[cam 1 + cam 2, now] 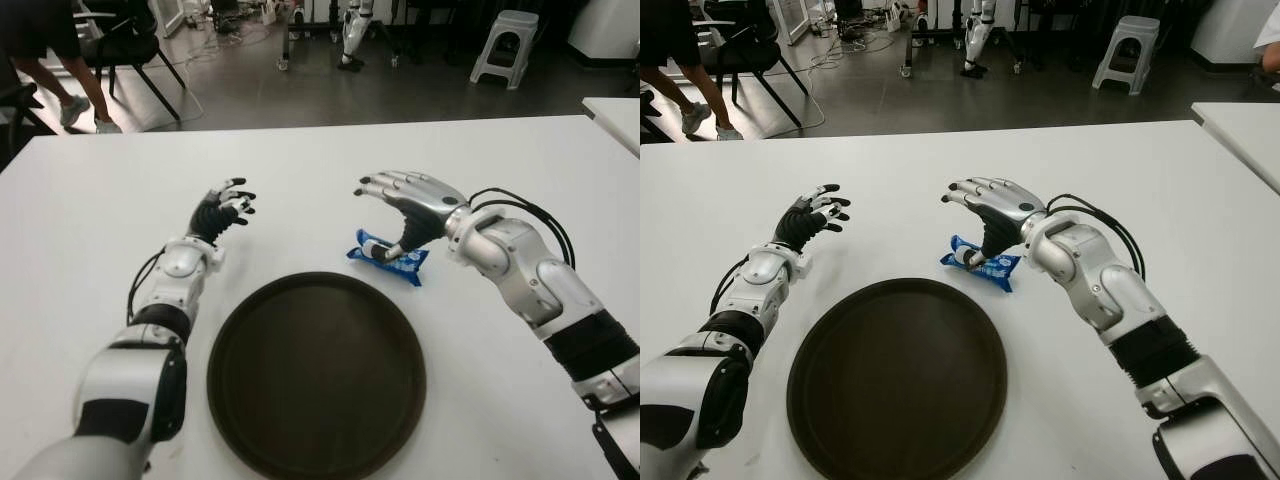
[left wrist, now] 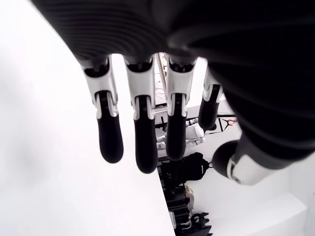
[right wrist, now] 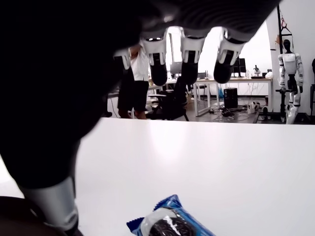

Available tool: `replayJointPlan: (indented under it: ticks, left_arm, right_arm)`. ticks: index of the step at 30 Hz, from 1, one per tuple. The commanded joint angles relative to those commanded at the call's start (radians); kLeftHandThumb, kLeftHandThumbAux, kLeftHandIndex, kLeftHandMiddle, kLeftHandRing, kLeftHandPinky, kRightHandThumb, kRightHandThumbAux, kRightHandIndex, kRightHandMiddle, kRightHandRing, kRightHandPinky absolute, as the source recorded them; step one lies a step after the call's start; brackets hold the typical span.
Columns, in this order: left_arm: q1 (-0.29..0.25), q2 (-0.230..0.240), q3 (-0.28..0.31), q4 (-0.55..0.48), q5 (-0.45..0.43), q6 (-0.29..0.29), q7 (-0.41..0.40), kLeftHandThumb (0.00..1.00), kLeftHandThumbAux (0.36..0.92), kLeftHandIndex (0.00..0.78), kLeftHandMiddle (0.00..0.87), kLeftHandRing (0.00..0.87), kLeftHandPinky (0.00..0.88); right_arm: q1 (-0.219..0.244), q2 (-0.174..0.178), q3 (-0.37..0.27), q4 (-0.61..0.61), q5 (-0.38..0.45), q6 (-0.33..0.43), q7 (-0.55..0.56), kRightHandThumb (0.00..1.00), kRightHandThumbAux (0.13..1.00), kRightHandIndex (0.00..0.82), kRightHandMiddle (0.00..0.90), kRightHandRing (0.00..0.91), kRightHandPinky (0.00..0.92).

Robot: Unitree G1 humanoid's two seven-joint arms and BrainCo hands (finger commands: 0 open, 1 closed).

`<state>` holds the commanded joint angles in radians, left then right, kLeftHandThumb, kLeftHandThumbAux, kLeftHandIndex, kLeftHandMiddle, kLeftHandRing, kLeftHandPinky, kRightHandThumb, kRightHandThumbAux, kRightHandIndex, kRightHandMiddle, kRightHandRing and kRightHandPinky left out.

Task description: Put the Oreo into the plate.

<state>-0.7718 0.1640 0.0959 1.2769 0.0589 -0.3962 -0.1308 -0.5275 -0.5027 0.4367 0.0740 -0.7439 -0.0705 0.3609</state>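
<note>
Reach step. Right hand (image 1: 400, 200) poised above cookie pack (image 1: 388, 258), fingers spread, empty. Pack on table (image 1: 520, 170) just beyond plate (image 1: 316, 375) (plate bare). Left hand (image 1: 225, 210) idle left of pack, fingers loose. Next: lower, close, carry to plate.

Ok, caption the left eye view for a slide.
Right hand open above the Oreo pack on the white table, beside the empty brown plate; left hand idle.
</note>
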Motion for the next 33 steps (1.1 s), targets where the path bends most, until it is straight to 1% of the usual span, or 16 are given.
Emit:
replayJointPlan:
  ticks: [8,12,17,20,23,26,31,33]
  left_arm:
    - [0.002,0.000,0.008,0.000,-0.006,-0.006,-0.004,0.173,0.609,0.186,0.320,0.365,0.406]
    - [0.002,-0.001,0.011,0.001,-0.009,-0.008,-0.006,0.172,0.611,0.187,0.327,0.375,0.415]
    - [0.004,0.000,0.015,0.000,-0.012,-0.012,-0.011,0.175,0.614,0.184,0.326,0.379,0.418]
    - [0.005,0.000,0.015,0.000,-0.013,-0.014,-0.011,0.174,0.613,0.184,0.325,0.378,0.420]
    - [0.005,0.001,0.015,0.001,-0.013,-0.014,-0.011,0.171,0.611,0.180,0.322,0.378,0.424]
    - [0.005,0.002,0.014,0.002,-0.012,-0.010,-0.009,0.173,0.612,0.177,0.318,0.372,0.423]
    - [0.005,0.003,0.012,0.002,-0.009,-0.008,-0.005,0.177,0.614,0.169,0.313,0.363,0.420]
    - [0.004,0.003,0.010,0.003,-0.007,-0.006,-0.002,0.177,0.618,0.166,0.312,0.361,0.417]
  right_arm:
    - [0.020,-0.008,-0.007,-0.069,-0.023,0.038,0.045,0.000,0.784,0.000,0.000,0.000,0.000]
    - [0.028,-0.015,-0.009,-0.094,-0.036,0.059,0.072,0.000,0.783,0.000,0.000,0.000,0.000]
    - [0.041,-0.004,-0.008,-0.127,-0.071,0.112,0.102,0.000,0.774,0.000,0.000,0.000,0.000]
    - [0.052,0.013,-0.003,-0.166,-0.112,0.184,0.136,0.000,0.763,0.000,0.000,0.000,0.000]
    - [0.060,0.030,0.002,-0.189,-0.147,0.236,0.155,0.000,0.759,0.000,0.000,0.000,0.000]
    - [0.059,0.061,0.019,-0.179,-0.202,0.292,0.155,0.000,0.754,0.000,0.000,0.000,0.000]
    - [0.053,0.095,0.037,-0.146,-0.264,0.351,0.140,0.000,0.749,0.000,0.000,0.000,0.000]
    - [0.054,0.113,0.045,-0.134,-0.313,0.395,0.125,0.000,0.747,0.000,0.000,0.000,0.000]
